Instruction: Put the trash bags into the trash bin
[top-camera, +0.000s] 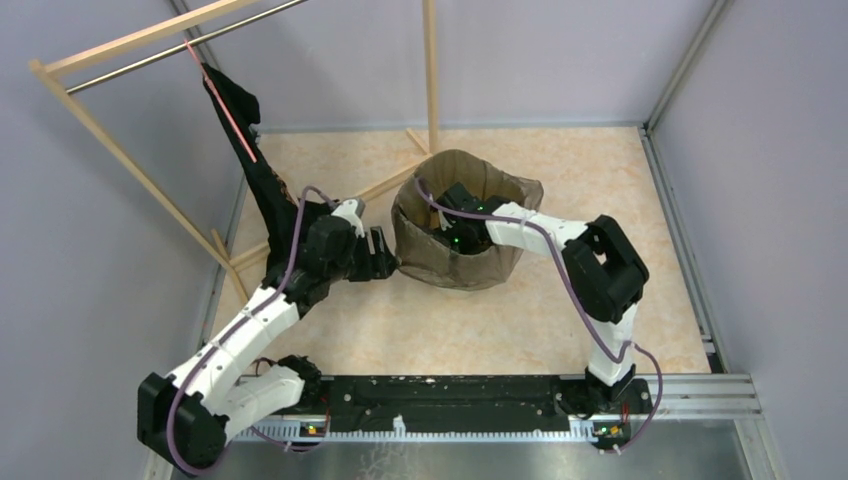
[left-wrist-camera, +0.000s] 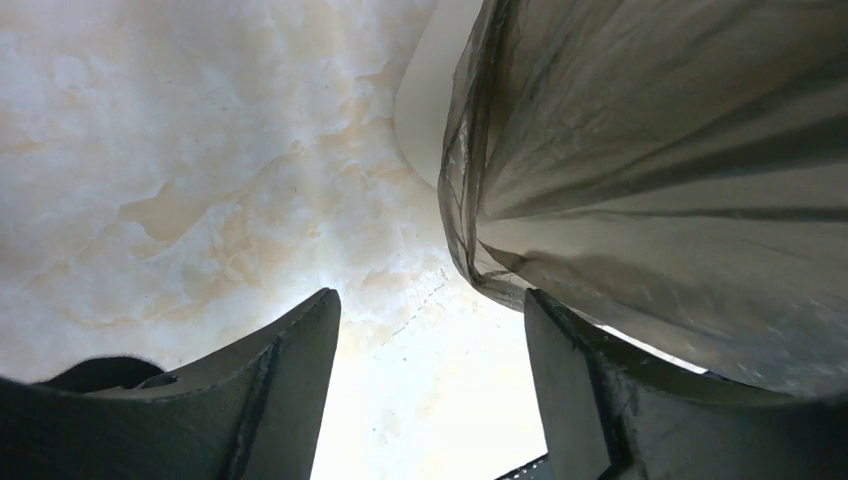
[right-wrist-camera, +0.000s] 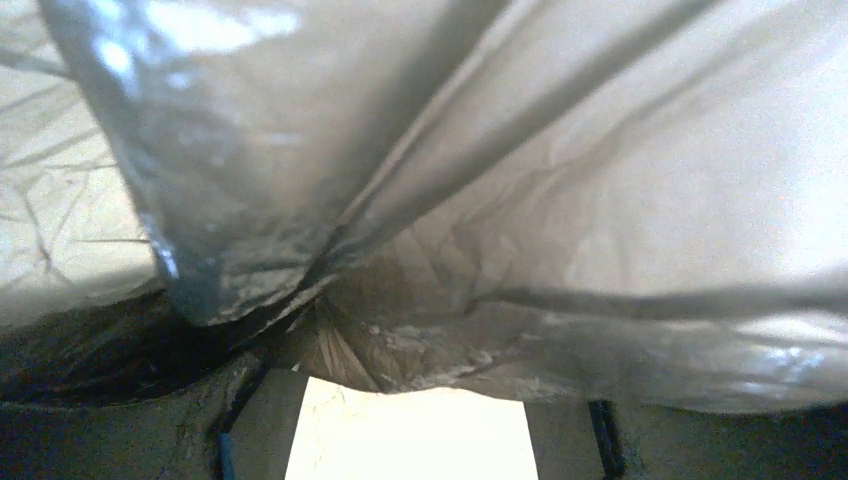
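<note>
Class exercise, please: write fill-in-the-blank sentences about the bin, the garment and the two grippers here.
1. The right gripper is inside the trash bin; the left gripper is ___ it, beside its wall.
2. The left gripper's jaws are ___, with nothing between them.
3. The garment hanging from the wooden rack is ___ in colour.
Missing words: outside; open; black.

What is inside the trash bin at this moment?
A translucent grey-brown trash bag lines the trash bin, its edge folded over the rim, and the right gripper reaches down into it. The bin's floor cannot be seen, covered by crumpled film and the gripper.
</note>
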